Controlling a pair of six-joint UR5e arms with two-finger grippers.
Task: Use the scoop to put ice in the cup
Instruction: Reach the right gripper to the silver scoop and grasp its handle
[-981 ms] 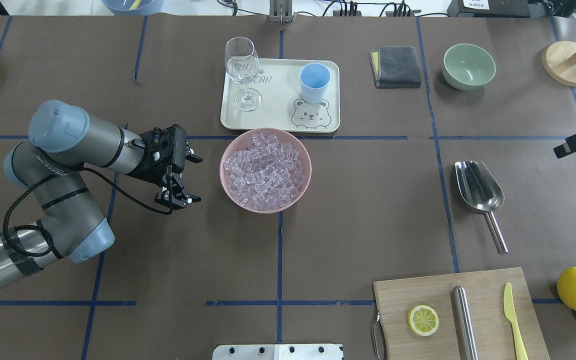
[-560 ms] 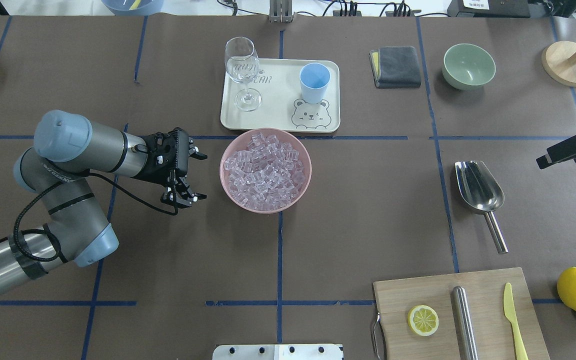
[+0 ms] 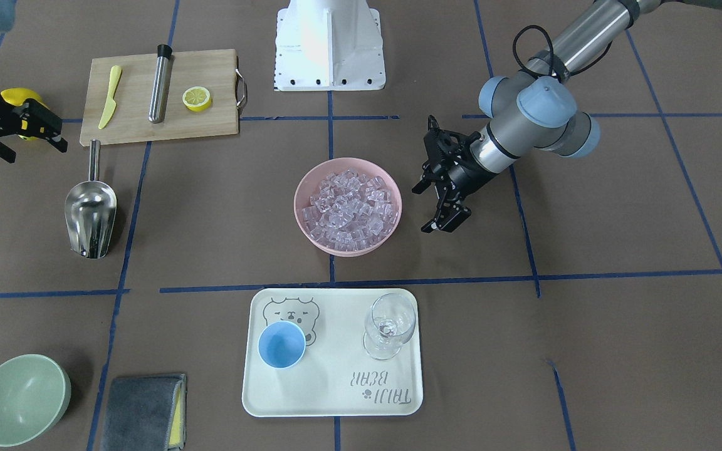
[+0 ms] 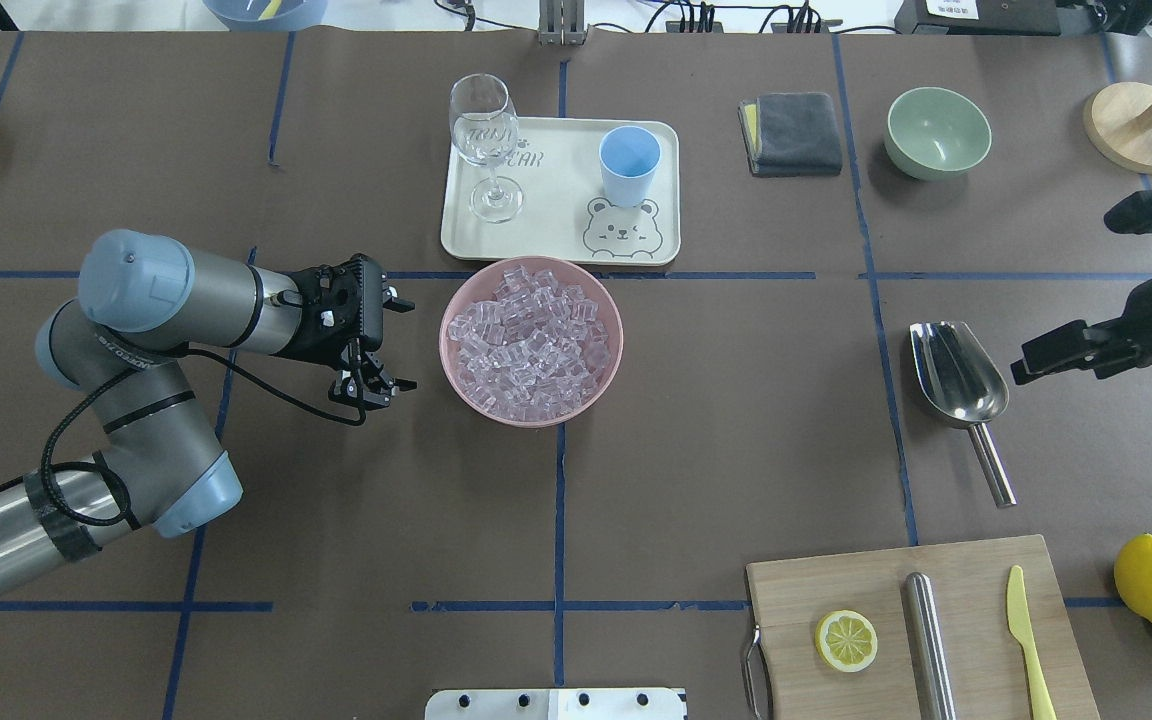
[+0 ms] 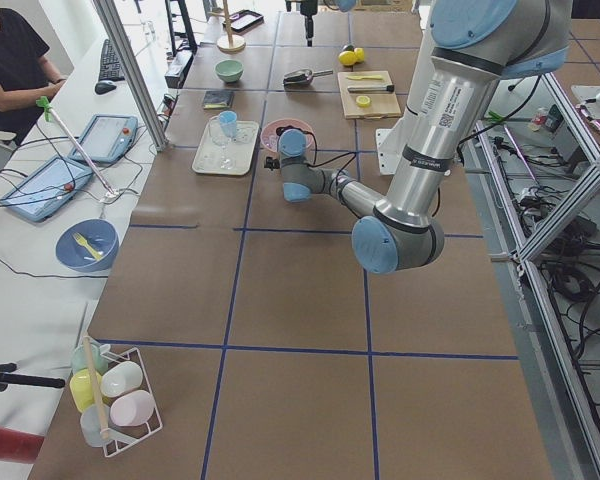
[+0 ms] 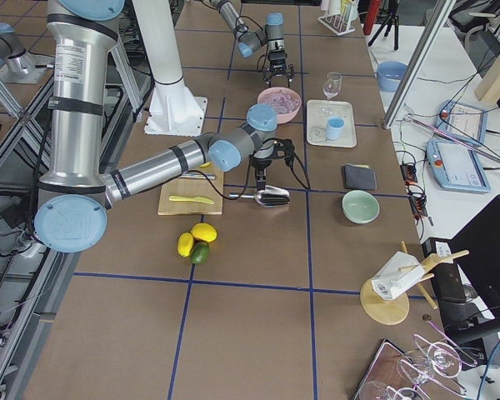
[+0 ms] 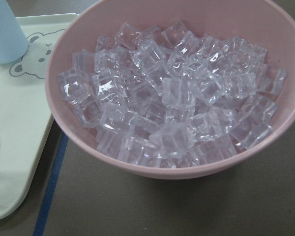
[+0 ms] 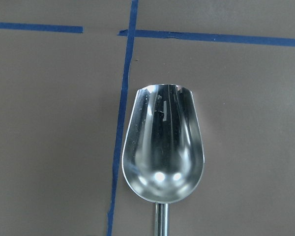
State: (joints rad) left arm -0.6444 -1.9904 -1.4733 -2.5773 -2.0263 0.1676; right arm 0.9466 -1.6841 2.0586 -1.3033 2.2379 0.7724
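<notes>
While the left pincer (image 3: 422, 208) hung with its fingers spread and held nothing, the front-facing view showed a pink bowl (image 3: 348, 250) just off its fingertips, heaped with ice (image 3: 350, 203). Past that bowl from the pincer, a cream tray (image 3: 336, 388) carried the cup (image 3: 281, 344), empty, and 1 wine glass (image 3: 389, 326), also empty. The right pincer (image 3: 38, 153) was likewise spread and gripped nothing. The scoop (image 3: 89, 213) lay near it on the table, trough empty, apart from its fingers.

From overhead, the bowl sat right beside the left pincer's tips without touching them, and the scoop lay near the right pincer.

Through the left wrist camera, ice filled the bowl ahead, with the cup beyond on the tray.

Through the right wrist camera, the scoop lay straight ahead, its handle running off the bottom edge.
</notes>
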